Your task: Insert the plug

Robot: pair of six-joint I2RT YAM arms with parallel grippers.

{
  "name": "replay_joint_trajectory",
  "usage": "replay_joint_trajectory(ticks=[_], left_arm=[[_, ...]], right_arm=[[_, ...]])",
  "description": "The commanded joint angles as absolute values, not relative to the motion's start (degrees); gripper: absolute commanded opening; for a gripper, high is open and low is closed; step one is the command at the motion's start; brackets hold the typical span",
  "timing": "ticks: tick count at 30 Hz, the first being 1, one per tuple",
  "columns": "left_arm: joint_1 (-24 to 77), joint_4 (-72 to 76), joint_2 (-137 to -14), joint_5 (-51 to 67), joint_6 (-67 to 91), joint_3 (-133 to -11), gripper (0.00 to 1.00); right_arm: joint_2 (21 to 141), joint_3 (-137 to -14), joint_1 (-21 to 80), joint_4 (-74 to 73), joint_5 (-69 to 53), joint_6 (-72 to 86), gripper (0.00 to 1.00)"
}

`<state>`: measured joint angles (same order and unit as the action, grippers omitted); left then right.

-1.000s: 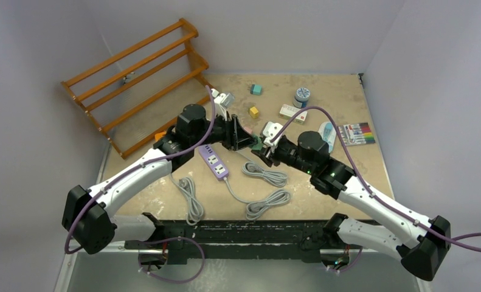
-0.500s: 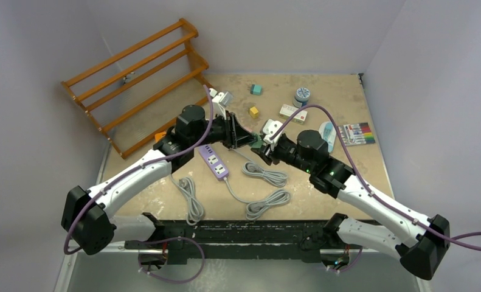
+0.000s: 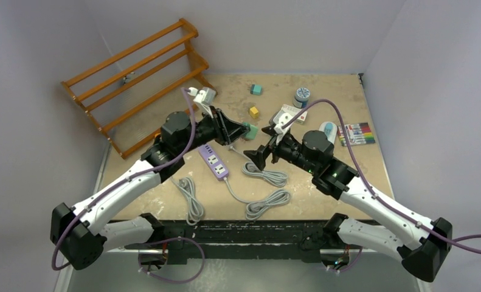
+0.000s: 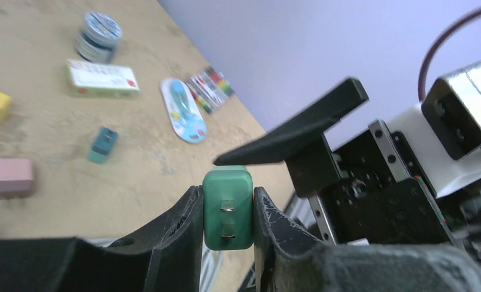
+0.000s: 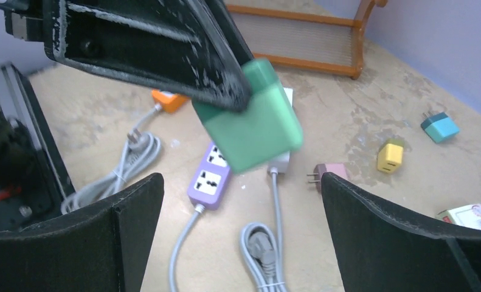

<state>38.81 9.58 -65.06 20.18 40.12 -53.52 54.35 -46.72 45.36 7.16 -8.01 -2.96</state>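
The left gripper (image 4: 227,193) clamps a green plug (image 4: 227,214). The right gripper (image 5: 241,177) gapes wide and empty, near the power strip (image 3: 213,162).

No print is legible (the white box (image 4: 102,78) label is too blurred).

Green plug (image 4: 227,182), purple power strip (image 3: 214,162)

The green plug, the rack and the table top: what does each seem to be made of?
Plug: probably moulded plastic, smooth with a soft sheen and rounded edges; its two prongs look like bare metal.
Rack: probably varnished wood, orange-brown and slightly glossy.
Table: perhaps raw board or cork, matt, beige and speckled.
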Motion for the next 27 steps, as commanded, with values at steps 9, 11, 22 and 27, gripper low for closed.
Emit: replay_joint_trajectory(ticks=[9,11,22,27], left_arm=[[38.3,11.6,-46.6,-10.4,43.1,-52.7,0.00],[38.3,13.1,-43.9,-10.3,44.8,-52.0,0.00],[38.3,33.5,-42.1,4.0,53.1,-50.0,0.00],[38.3,38.0,-42.7,4.2,53.2,-48.3,0.00]], right_arm=[[53.6,-53.5,41.8,16.3,8.3,27.3,0.99],[55.2,-57.6,40.4,13.4,4.9,32.4,0.99],[54.4,-57.2,40.0,33.5,-22.5,42.2,0.95],[54.3,-55.9,40.9,37.1,-22.9,42.5,0.89]])
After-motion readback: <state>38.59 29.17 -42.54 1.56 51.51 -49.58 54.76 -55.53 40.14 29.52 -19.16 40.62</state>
